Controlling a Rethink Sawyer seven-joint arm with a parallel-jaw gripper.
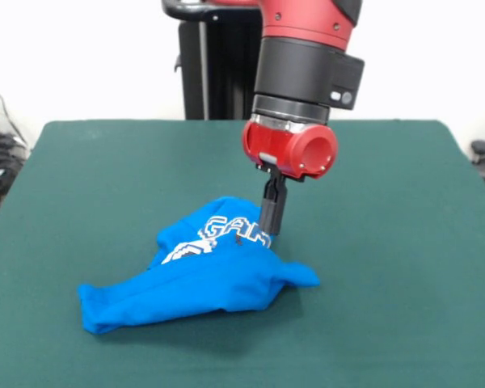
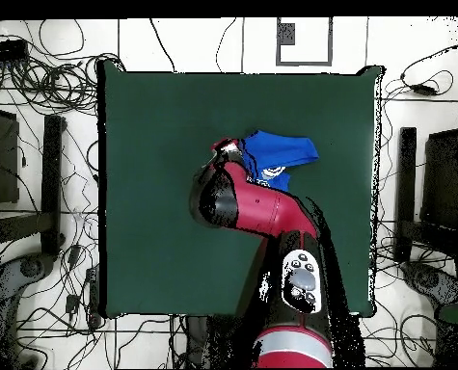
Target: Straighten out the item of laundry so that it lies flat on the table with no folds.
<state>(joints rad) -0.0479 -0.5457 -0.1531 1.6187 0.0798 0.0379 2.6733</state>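
The item of laundry (image 1: 202, 271) is a bright blue garment with white lettering. It lies crumpled near the middle of the dark green table (image 1: 97, 178), with one end trailing to the front left. My gripper (image 1: 271, 230) comes down at a slant from the red wrist, and its black fingers are closed on a raised fold at the garment's right upper edge. In the overhead view the garment (image 2: 285, 152) shows partly beside the red arm (image 2: 247, 202), which hides the gripper. The table (image 2: 146, 145) is bare around it.
The black pedestal (image 1: 214, 56) stands behind the table's far edge. Cables and dark equipment (image 2: 40, 183) lie on the floor around the table on all sides.
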